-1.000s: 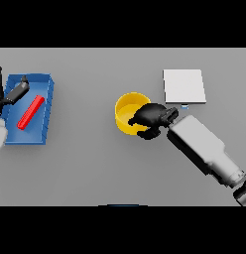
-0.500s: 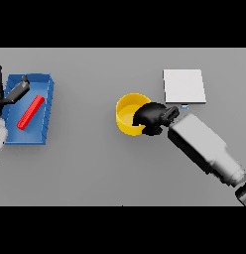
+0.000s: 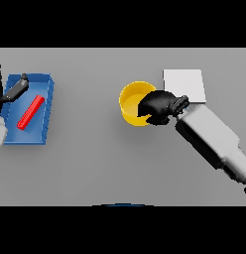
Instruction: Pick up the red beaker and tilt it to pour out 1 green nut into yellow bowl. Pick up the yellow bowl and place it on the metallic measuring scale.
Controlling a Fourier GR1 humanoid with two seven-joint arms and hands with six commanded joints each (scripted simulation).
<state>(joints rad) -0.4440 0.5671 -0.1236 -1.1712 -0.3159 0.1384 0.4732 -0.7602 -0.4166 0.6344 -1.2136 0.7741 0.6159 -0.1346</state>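
Observation:
The yellow bowl [image 3: 131,101] is held near the middle of the table, and my right hand [image 3: 158,106] is shut on its right rim, covering that side. Just beyond the hand, to the right, lies the flat pale metallic scale [image 3: 184,84]. A red beaker [image 3: 30,112] lies tilted on its side inside the blue tray [image 3: 43,133] at the far left. My left hand [image 3: 10,92] shows at the left edge over the tray's far left corner, fingers relaxed and holding nothing. No green nut is visible.
The blue tray's raised walls stand at the left edge of the grey table [image 3: 95,163]. My right forearm [image 3: 214,141] runs from the lower right up to the bowl.
My right hand has lifted the yellow bowl slightly up and toward the scale. The left hand and the red beaker have not moved.

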